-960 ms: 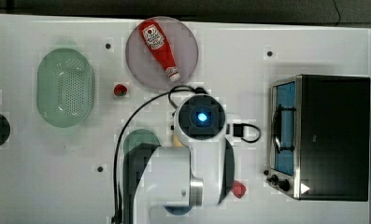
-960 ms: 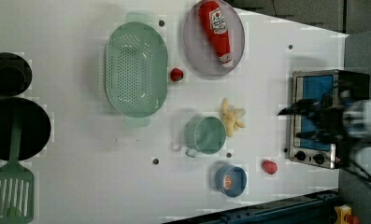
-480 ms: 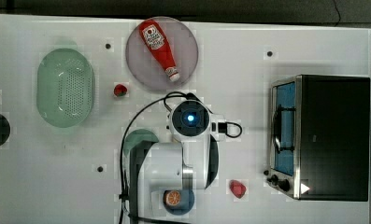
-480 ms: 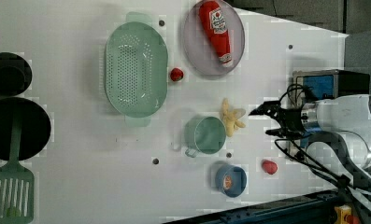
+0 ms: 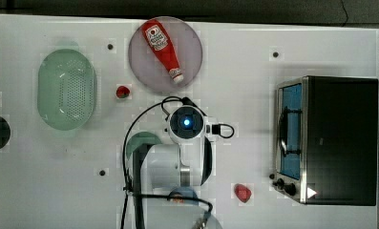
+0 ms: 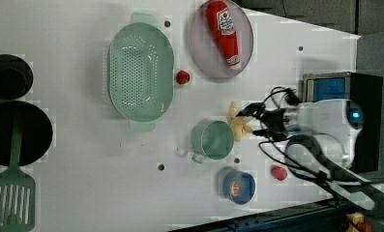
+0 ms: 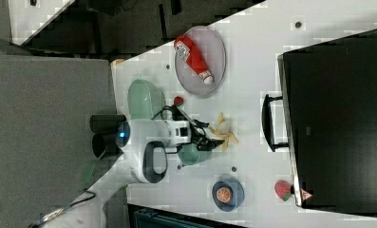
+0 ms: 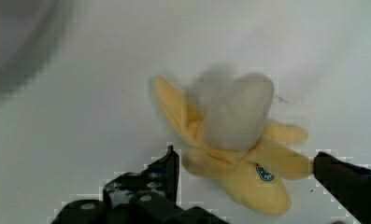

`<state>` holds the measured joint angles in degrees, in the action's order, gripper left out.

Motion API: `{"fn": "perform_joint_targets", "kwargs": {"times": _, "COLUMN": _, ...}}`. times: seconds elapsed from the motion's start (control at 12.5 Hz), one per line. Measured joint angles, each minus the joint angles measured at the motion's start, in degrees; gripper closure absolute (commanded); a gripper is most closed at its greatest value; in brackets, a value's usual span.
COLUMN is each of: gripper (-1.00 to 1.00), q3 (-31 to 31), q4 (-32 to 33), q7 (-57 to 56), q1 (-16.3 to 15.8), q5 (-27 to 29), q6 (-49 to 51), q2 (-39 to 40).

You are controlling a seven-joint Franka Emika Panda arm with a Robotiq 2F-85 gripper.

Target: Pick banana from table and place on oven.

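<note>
I have brought the black gripper [image 8: 244, 175] down over the pale-yellow peeled toy banana [image 8: 239, 140] at the wrist view's centre — jaws wide open, straddling it. Nothing is held yet — next I close.

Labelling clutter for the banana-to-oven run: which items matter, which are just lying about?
Job:
pale-yellow peeled toy banana
black-topped silver toaster oven
open black tool

Lying about:
red ketchup bottle on grey plate
green colander
green mug
blue bowl
</note>
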<state>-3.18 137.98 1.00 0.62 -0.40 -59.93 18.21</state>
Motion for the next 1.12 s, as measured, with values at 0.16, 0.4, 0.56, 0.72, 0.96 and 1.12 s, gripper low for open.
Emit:
{"fn": "perform_joint_targets", "kwargs": {"times": 0.16, "gripper": -0.93, "q3": -0.58, "q4": 1.01, "q7": 0.00, "q1": 0.21, "q5": -0.01, "q6": -1.29, "q2": 3.47}}
{"fn": "perform_joint_targets", "kwargs": {"times": 0.4, "gripper": -0.18, "q3": -1.03, "q4": 3.02, "q7": 0.00, "q1": -0.32, "q5": -1.27, "q6": -2.46, "q2": 4.46}}
{"fn": "perform_joint_targets", "kwargs": {"times": 0.56, "gripper": 0.27, "q3": -1.08, "q4": 3.13, "q7": 0.00, "q1": -0.66, "q5": -1.30, "q6": -3.53, "q2": 3.79}}
{"fn": "perform_joint_targets", "kwargs": {"times": 0.72, "gripper": 0.50, "q3": -0.42, "q4": 3.02, "q7": 0.00, "q1": -1.40, "q5": -1.14, "q6": -4.98, "q2": 3.75}}
{"fn": "perform_joint_targets", "kwargs": {"times": 0.96, "gripper": 0.50, "q3": -1.45, "q4": 3.02, "q7": 0.00, "q1": -0.11, "q5": -1.12, "q6": -4.48, "q2": 1.62}}
{"fn": "perform_joint_targets", "kwargs": {"times": 1.12, "gripper": 0.50, "q3": -1.09, "q4": 3.36, "q7": -0.01, "q1": -0.37, "q5": -1.13, "q6": -3.25, "q2": -2.39}}
